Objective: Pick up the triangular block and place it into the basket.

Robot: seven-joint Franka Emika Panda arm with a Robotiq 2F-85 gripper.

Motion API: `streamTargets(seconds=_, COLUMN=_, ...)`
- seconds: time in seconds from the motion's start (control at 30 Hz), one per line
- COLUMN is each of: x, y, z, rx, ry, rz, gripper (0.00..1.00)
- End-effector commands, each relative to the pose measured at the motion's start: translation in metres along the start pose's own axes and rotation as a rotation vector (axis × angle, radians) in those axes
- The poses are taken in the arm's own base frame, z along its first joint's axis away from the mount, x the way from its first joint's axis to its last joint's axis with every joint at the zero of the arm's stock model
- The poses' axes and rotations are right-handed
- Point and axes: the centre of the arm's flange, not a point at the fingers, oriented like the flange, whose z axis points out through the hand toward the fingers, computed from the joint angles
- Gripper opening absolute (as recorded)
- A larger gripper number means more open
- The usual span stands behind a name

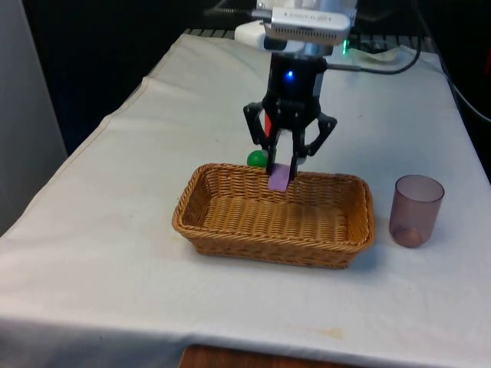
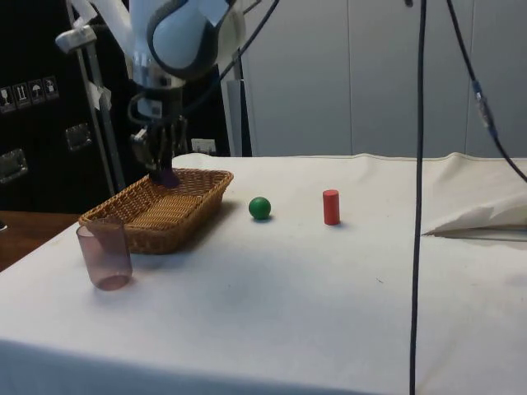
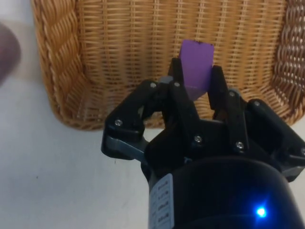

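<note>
Wrist view put the matter plainly: the jaws were clamped on the purple block, one finger on each flat side, with only the smaller part of the piece sticking out past the fingertips. The gripper hung over the far rim of the basket, and the block was in the air above the woven floor, touching nothing but the fingers.

The main risk, as I judged it, was position. In the front view the block sat just inside the far wall, so a release there could have let it strike the rim and tip out onto the white cloth on the robot's side. A deeper descent could also have caught a finger on the wicker and dragged the light basket. The grip left the block's far end free, so a jolt might have twisted it in the jaws.

Further out, the green ball lay just beyond the basket and the red cylinder stood apart from it; the tinted cup stood near the basket's end at the front view's right.

The block's triangular outline could not be made out, since only a flat purple face showed. In the front view the gripper covered the red cylinder almost wholly and the basket rim cut off part of the ball.
</note>
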Motion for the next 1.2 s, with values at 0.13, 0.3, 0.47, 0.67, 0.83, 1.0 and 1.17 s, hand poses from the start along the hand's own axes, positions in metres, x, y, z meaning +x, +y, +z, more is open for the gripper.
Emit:
streamTargets(seconds=0.13, x=-0.002, y=-0.003, z=0.022, rx=-0.001, ry=0.0, rz=0.0, gripper=0.33)
streamTargets(seconds=0.3, x=-0.006, y=-0.004, z=0.037, rx=-0.016, ry=-0.006, rz=-0.007, gripper=0.33)
streamTargets(seconds=0.47, x=-0.011, y=-0.004, z=0.06, rx=-0.013, ry=-0.006, rz=-0.003, gripper=0.33)
streamTargets(seconds=0.67, x=-0.014, y=-0.003, z=0.07, rx=-0.012, ry=-0.004, rz=0.0, gripper=0.53)
streamTargets(seconds=0.83, x=-0.015, y=-0.002, z=0.073, rx=-0.013, ry=-0.005, rz=0.002, gripper=0.81)
streamTargets(seconds=1.0, x=-0.015, y=-0.003, z=0.074, rx=-0.012, ry=-0.006, rz=0.001, gripper=1.0)
streamTargets(seconds=1.17, x=-0.015, y=-0.001, z=0.072, rx=-0.026, ry=-0.008, rz=0.001, gripper=1.0)
